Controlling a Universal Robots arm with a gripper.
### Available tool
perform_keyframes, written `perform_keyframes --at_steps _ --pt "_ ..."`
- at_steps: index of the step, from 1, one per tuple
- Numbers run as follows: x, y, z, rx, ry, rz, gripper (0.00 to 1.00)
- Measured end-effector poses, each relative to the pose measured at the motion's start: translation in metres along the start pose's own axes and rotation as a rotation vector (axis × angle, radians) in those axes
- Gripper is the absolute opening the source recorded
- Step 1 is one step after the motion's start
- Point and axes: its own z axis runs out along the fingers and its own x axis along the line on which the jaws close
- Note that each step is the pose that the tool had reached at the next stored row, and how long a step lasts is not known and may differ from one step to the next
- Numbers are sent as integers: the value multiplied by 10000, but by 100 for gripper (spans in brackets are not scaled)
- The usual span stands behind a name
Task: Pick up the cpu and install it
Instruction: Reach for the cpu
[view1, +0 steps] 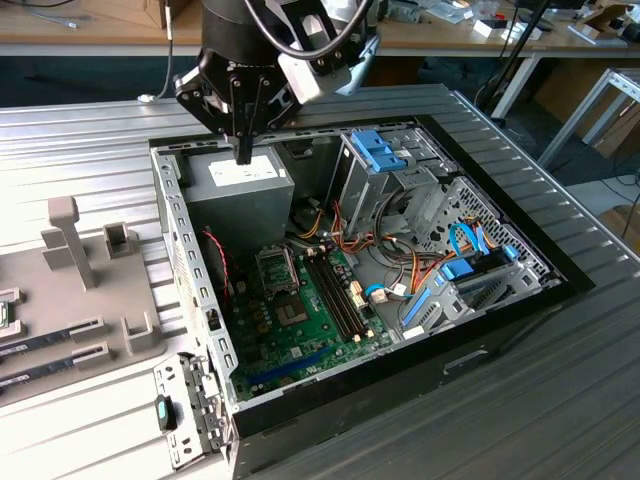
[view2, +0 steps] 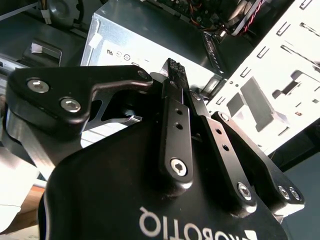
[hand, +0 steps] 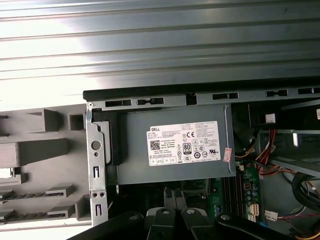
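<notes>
My gripper (view1: 243, 153) hangs shut over the grey power supply box (view1: 245, 180) at the back corner of the open computer case. In both wrist views the two black fingers meet at their tips (view2: 172, 67) (hand: 172, 196), and nothing shows between them. The labelled power supply (hand: 175, 150) lies just beyond the tips. The silvery socket frame (view1: 278, 270) sits on the green motherboard, nearer the camera than my gripper. The cpu is not to be made out; I cannot tell whether it lies in the socket.
A small dark chip (view1: 293, 315) and memory slots (view1: 335, 295) lie on the motherboard. Drive cages with blue tabs (view1: 385, 160) and loose cables fill the case on the exterior view's right. A grey fixture plate (view1: 90, 280) lies outside the case wall (view1: 185, 270).
</notes>
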Motion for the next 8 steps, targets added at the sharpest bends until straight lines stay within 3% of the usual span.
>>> perform_keyframes --at_steps 8 --pt "27 -2 1 0 0 0 11"
